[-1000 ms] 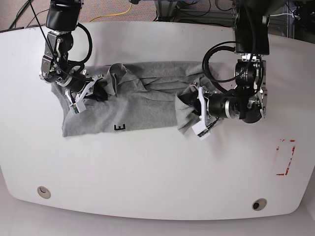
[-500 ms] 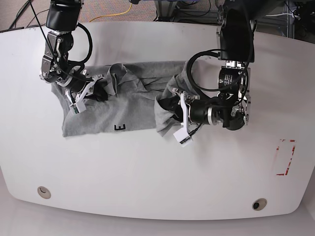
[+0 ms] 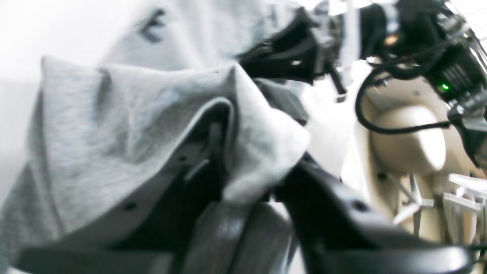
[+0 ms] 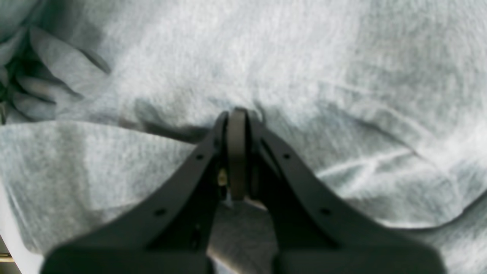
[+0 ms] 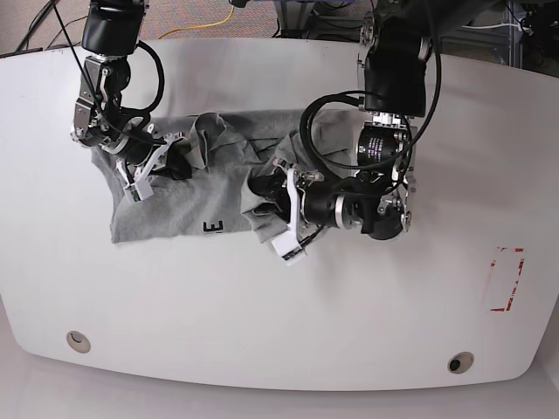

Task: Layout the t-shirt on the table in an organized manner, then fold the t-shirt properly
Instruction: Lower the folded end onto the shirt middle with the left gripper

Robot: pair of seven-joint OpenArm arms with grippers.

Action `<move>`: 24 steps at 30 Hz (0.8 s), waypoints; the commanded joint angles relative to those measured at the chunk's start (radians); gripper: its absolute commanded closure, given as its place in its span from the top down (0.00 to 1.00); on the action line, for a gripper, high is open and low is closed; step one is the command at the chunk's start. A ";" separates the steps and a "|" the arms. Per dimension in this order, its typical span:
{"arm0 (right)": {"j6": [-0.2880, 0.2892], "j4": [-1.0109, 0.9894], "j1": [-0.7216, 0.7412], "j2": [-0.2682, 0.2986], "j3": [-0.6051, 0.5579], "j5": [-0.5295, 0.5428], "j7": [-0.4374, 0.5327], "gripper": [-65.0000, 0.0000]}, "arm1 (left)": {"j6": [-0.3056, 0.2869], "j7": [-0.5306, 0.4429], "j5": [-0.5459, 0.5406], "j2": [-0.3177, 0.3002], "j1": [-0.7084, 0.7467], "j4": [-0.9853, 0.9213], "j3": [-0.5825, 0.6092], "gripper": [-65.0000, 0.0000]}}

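Observation:
The grey t-shirt (image 5: 175,214) lies bunched across the back left of the white table (image 5: 279,314), with a dark letter (image 5: 212,228) showing near its front hem. My left gripper (image 5: 278,218) sits over the shirt's middle with the shirt's right side folded over it. In the left wrist view that gripper (image 3: 258,190) has its jaws parted, and a fold of the t-shirt (image 3: 114,125) is draped over one finger. My right gripper (image 5: 148,170) rests on the shirt's left end. Up close, the right gripper (image 4: 236,114) is shut, pinching puckered t-shirt (image 4: 342,76) cloth at its tip.
A red tape rectangle (image 5: 505,279) marks the table's right side. Two round grommets (image 5: 77,340) (image 5: 459,361) sit near the front edge. Cables and equipment stand beyond the far edge. Bare white tabletop stretches in front of the shirt.
My left arm has swept leftward, carrying the shirt's right side over its middle, and its jaws have begun to part. The right arm has stayed put.

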 commanded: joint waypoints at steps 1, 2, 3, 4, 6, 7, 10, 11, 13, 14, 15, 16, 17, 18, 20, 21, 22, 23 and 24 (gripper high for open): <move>-0.028 -0.024 -0.024 0.000 -0.015 -0.143 -0.153 0.03 | -0.001 -0.024 -0.030 0.005 -0.046 0.016 0.003 0.31; -0.028 -0.024 -0.024 0.000 -0.017 -0.143 -0.153 0.03 | -0.001 -0.024 -0.035 0.005 -0.054 0.016 0.006 0.38; -0.028 -0.024 -0.024 0.000 -0.017 -0.143 -0.153 0.03 | -0.001 -0.024 -0.037 0.005 -0.055 0.019 0.008 0.43; -0.028 -0.024 -0.024 0.000 -0.017 -0.143 -0.153 0.03 | -0.001 -0.024 -0.037 0.005 -0.057 0.022 0.009 0.46; -0.028 -0.024 -0.024 0.000 -0.017 -0.143 -0.153 0.03 | -0.001 -0.024 -0.058 0.005 -0.068 0.025 0.011 0.53; -0.028 -0.024 -0.024 0.000 -0.017 -0.143 -0.153 0.03 | -0.001 -0.024 -0.070 0.005 -0.075 0.022 0.011 0.54; -0.028 -0.024 -0.024 0.000 -0.017 -0.143 -0.153 0.03 | -0.001 -0.024 -0.104 0.005 -0.097 0.021 0.004 0.54; -0.028 -0.026 -0.024 0.000 -0.017 -0.143 -0.153 0.03 | -0.001 -0.024 -0.113 0.005 -0.103 0.024 0.004 0.55; -0.028 -0.026 -0.024 0.000 -0.017 -0.144 -0.153 0.03 | -0.001 -0.024 -0.133 0.005 -0.118 0.025 0.004 0.55; -0.028 -0.026 -0.024 0.000 -0.017 -0.144 -0.153 0.03 | -0.001 -0.024 -0.144 0.005 -0.126 0.025 0.004 0.55; -0.028 -0.026 -0.024 0.000 -0.017 -0.144 -0.153 0.03 | -0.001 -0.024 -0.150 0.005 -0.130 0.025 0.004 0.55; -0.028 -0.026 -0.024 0.000 -0.017 -0.144 -0.153 0.03 | -0.001 -0.024 -0.158 0.005 -0.135 0.025 0.004 0.55; -0.028 -0.026 -0.024 0.000 -0.017 -0.144 -0.153 0.03 | -0.001 -0.024 -0.161 0.005 -0.138 0.025 0.001 0.55; -0.028 -0.026 -0.024 -0.002 -0.017 -0.144 -0.153 0.03 | -0.001 -0.024 -0.161 0.005 -0.141 0.025 -0.002 0.55; -0.028 -0.026 -0.024 -0.013 -0.017 -0.144 -0.153 0.03 | -0.001 -0.024 -0.161 0.005 -0.143 0.025 -0.017 0.55; -0.028 -0.026 -0.024 -0.017 -0.018 -0.144 -0.153 0.03 | -0.001 -0.024 -0.162 0.005 -0.143 0.025 -0.031 0.55; -0.028 -0.026 -0.024 -0.020 -0.018 -0.144 -0.153 0.03 | -0.001 -0.024 -0.162 -0.001 -0.143 0.027 -0.040 0.55; -0.028 -0.026 -0.024 -0.020 -0.018 -0.144 -0.153 0.03 | -0.001 -0.024 -0.164 -0.007 -0.143 0.027 -0.049 0.55; -0.028 -0.026 -0.024 -0.022 -0.018 -0.144 -0.153 0.03 | -0.001 -0.024 -0.166 -0.018 -0.144 0.027 -0.057 0.55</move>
